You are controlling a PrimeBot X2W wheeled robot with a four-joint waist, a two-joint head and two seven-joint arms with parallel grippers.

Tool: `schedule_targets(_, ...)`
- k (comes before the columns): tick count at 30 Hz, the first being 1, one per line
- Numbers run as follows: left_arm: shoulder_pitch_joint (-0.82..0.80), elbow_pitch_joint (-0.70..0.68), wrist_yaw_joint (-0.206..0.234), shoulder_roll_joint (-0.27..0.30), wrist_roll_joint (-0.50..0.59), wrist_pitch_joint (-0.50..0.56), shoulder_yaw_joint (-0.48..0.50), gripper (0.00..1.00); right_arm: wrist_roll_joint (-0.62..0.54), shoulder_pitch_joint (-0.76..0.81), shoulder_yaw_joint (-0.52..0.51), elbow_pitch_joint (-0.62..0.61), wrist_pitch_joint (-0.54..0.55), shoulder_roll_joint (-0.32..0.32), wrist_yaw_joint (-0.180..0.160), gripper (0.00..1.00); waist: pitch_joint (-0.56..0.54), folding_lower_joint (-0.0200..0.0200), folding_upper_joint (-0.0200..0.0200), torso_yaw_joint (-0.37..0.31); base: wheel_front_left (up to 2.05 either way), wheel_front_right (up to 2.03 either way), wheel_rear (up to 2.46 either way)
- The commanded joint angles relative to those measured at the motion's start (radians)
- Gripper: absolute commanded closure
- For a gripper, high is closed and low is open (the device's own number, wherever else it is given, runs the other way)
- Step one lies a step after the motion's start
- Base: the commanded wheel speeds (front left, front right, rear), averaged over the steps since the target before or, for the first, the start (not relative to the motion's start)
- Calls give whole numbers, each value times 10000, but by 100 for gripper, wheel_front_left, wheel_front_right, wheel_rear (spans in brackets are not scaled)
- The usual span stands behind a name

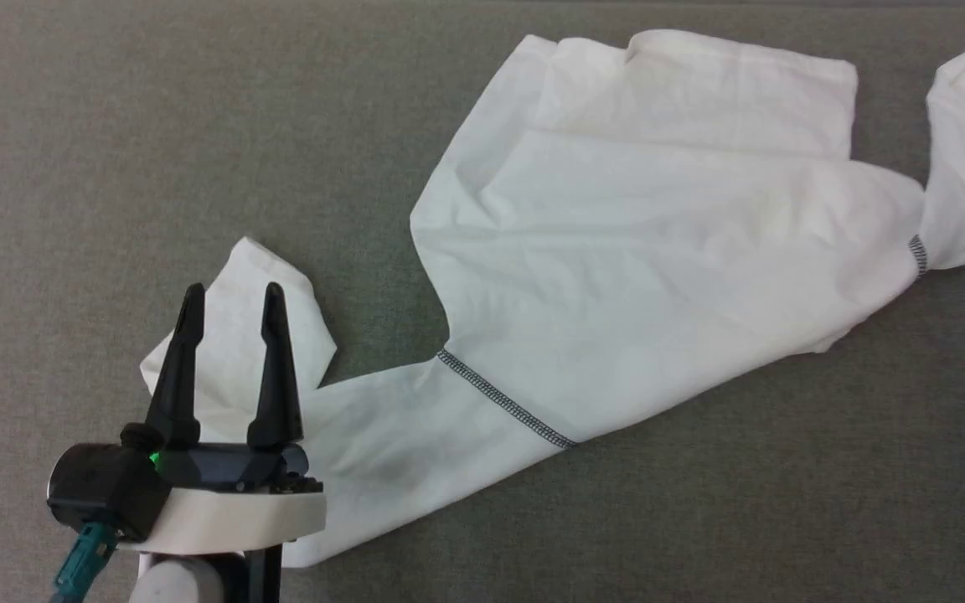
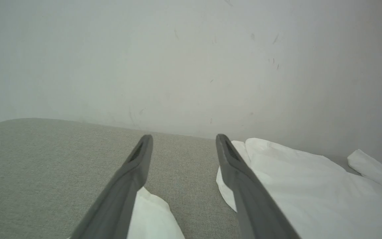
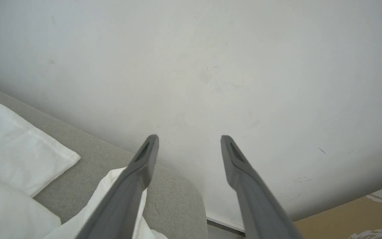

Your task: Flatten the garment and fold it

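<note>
- Garment [image 1: 658, 251], a white thin-fabric long-sleeved top with dark grey stitched seams, lying rumpled and partly doubled over on a flat grey woven-fabric surface [image 1: 156, 126].
- Body of it up and to the right of the left claw [image 1: 233, 293] in the head view.
- One sleeve [image 1: 382, 444] running down-left from a stitched shoulder seam and passing under that claw, its end bunched beneath the fingers.
- Left claw, two long dark fingers on a black-and-white wrist, spread wide above the sleeve, gripping nothing; touching the cloth or not, cannot tell.
- Other sleeve trailing off at the head view's right edge, past a second stitched seam.
- Right claw [image 3: 189, 137], seen from its own wrist, likewise spread wide and holding nothing.
- Fold of white cloth under its left-hand finger, contact unclear; pale wall [image 3: 211, 66] behind.
</note>
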Motion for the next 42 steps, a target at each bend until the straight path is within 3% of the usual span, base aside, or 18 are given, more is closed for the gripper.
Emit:
schedule_targets(1,127,3,-64,-8,117,-47,58,0,-126,521,-285,-537,-214,500,-9,0,-560,0,0,-280,0,0,0)
schedule_targets(7,591,-108,-51,-8,200,-47,150,0,-281,2468,-1505,-2347,-1472,2856,-9,0,-1123,0,0,-474,0,0,0)
schedule_targets(11,894,-180,-75,-8,234,-47,179,0,-557,4220,-1901,-3483,-2373,4970,-9,0,-1314,0,0,-546,0,0,0)
schedule_targets(12,894,-180,-75,-8,234,-47,179,0,-557,4220,-1901,-3483,-2373,4970,-9,0,-1314,0,0,-546,0,0,0)
schedule_targets(14,1016,-207,-88,-8,255,-47,193,0,-670,5029,-1940,-3772,-2866,5942,-9,0,-1355,0,0,-574,0,0,0)
schedule_targets(16,1111,-244,-96,-8,311,-47,227,0,-662,5719,-1887,-3867,-3335,6404,-9,0,-1379,0,0,-650,0,0,0)
schedule_targets(22,786,-366,-380,268,404,-47,318,0,525,6599,-1712,-3274,-4393,6561,-9,0,-1256,0,0,-1060,0,0,0)
schedule_targets(25,-126,-318,-626,924,665,292,61,0,541,6527,-1557,-3134,-4635,6563,-9,0,-1073,0,0,-1202,0,0,0)
schedule_targets(30,-2824,-167,-907,2217,861,1952,-954,0,413,6076,-1315,-3225,-4758,6565,-9,0,-420,0,0,-1416,0,0,0)
schedule_targets(37,-6929,1222,-960,3889,-1248,5190,-3467,0,565,5499,-900,-3302,-4978,6565,-9,0,662,0,0,-1811,0,0,0)
schedule_targets(42,-8635,2364,-962,4797,-2857,7227,-5009,0,759,5080,-590,-3052,-5173,6566,-9,0,1301,0,0,-2157,0,0,0)
